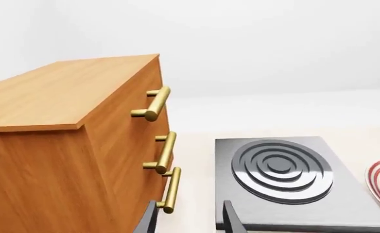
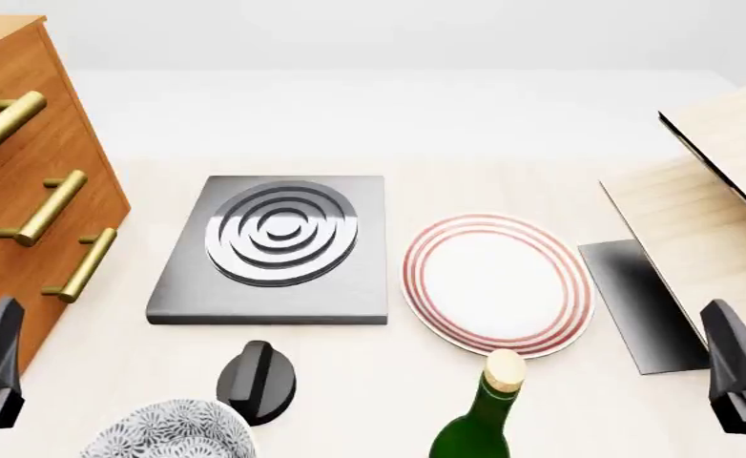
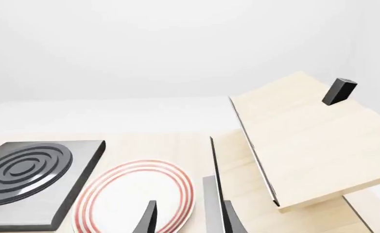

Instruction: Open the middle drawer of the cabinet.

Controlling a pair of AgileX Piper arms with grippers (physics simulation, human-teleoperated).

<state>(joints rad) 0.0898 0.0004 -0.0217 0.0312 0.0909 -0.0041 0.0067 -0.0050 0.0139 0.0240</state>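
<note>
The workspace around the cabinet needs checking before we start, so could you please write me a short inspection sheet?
Surface: pale wooden table, no spills seen.
Job's things: cabinet at far left; middle drawer looks shut, flush with the other two, brass handle free.
Clutter: grey hob plate, red-rimmed plate, black knob, green bottle, patterned bowl, pale boards at right.
Grippers: left gripper open, holding nothing, near the lowest handle; right gripper open, holding nothing, above the plate's edge.
Cables: nothing seen.
Surroundings: plain white backdrop.
</note>
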